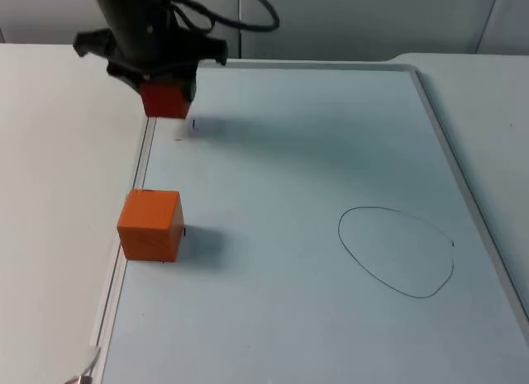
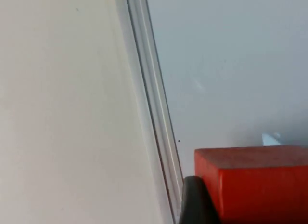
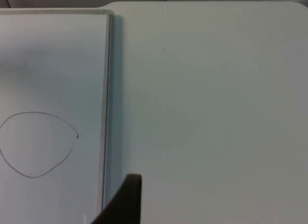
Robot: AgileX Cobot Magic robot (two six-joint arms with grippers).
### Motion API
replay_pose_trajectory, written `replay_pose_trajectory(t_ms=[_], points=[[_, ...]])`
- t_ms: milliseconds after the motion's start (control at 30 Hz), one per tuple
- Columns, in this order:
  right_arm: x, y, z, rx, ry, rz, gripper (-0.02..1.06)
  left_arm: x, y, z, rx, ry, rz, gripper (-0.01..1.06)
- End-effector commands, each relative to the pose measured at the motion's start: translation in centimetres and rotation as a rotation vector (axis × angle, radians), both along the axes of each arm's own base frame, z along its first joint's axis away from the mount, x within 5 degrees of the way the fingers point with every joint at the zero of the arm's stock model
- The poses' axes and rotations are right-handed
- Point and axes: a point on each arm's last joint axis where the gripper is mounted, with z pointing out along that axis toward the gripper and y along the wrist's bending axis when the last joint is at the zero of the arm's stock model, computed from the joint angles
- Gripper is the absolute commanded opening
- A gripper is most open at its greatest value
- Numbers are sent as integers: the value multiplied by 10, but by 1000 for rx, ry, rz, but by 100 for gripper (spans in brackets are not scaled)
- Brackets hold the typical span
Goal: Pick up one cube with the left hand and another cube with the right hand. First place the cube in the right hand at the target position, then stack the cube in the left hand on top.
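Note:
A red cube (image 1: 164, 102) hangs above the far left edge of the whiteboard, with my left gripper (image 1: 166, 90) shut on it. The left wrist view has the same red cube (image 2: 255, 183) close up, a black fingertip (image 2: 195, 203) pressed to its side. An orange cube (image 1: 150, 225) rests on the board near its left frame, well in front of the held cube. A thin drawn oval (image 1: 397, 252) marks a spot at the board's right side. My right gripper (image 3: 123, 204) waits over the bare table just right of the board's frame, the oval (image 3: 37, 144) off to its side.
The whiteboard's raised metal frame (image 1: 467, 194) runs along its right, far and left edges (image 2: 156, 118). White table top (image 1: 50, 194) lies on both sides of the board (image 3: 211, 113).

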Motion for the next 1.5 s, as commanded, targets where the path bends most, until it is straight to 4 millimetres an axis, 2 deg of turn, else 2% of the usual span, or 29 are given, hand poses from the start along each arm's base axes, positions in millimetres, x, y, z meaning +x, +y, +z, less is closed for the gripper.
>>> replay_pose_trajectory(t_ms=[0,133,167,233,267,300,333,367,400,467,500,567,633,667,700,800,833,967,1000,1067,1167,1300,1467], points=[[0,0,0,-1,-10,-4,104,-7,1,48,13,-68,-16,0],[0,0,0,-1,-10,-4,104,-34,10,127,22,-131,-62,0],[0,0,0,-1,-10,-4,104,-34,10,127,22,-131,-62,0],[0,0,0,-1,-10,-4,104,-53,16,164,28,-158,-81,0],[0,0,0,-1,-10,-4,104,-70,22,194,23,-200,-90,0],[0,0,0,-1,-10,-4,104,-83,26,213,13,-236,-89,0],[0,0,0,-1,-10,-4,104,-83,26,213,13,-236,-89,0],[0,0,0,-1,-10,-4,104,-95,30,225,3,-269,-88,0],[0,0,0,-1,-10,-4,104,-111,36,240,-12,-315,-82,0],[0,0,0,-1,-10,-4,104,-145,47,258,-32,-394,-83,0],[0,0,0,-1,-10,-4,104,-145,47,258,-32,-394,-83,0],[0,0,0,-1,-10,-4,104,-179,58,262,-45,-453,-87,0],[0,0,0,-1,-10,-4,104,-215,70,254,-51,-490,-90,0],[0,0,0,-1,-10,-4,104,-215,70,254,-51,-490,-90,0],[0,0,0,-1,-10,-4,104,-235,77,254,-55,-519,-91,0],[0,0,0,-1,-10,-4,104,-298,99,228,-47,-528,-93,0],[0,0,0,-1,-10,-4,104,-298,99,228,-47,-528,-93,0],[0,0,0,-1,-10,-4,104,-359,119,202,-62,-557,-86,0],[0,0,0,-1,-10,-4,104,-359,119,202,-62,-557,-86,0],[0,0,0,-1,-10,-4,104,-383,127,191,-82,-573,-68,0],[0,0,0,-1,-10,-4,104,-405,135,186,-82,-582,-62,0],[0,0,0,-1,-10,-4,104,-414,139,185,-68,-571,-58,0],[0,0,0,-1,-10,-4,104,-414,139,185,-63,-566,-61,0]])
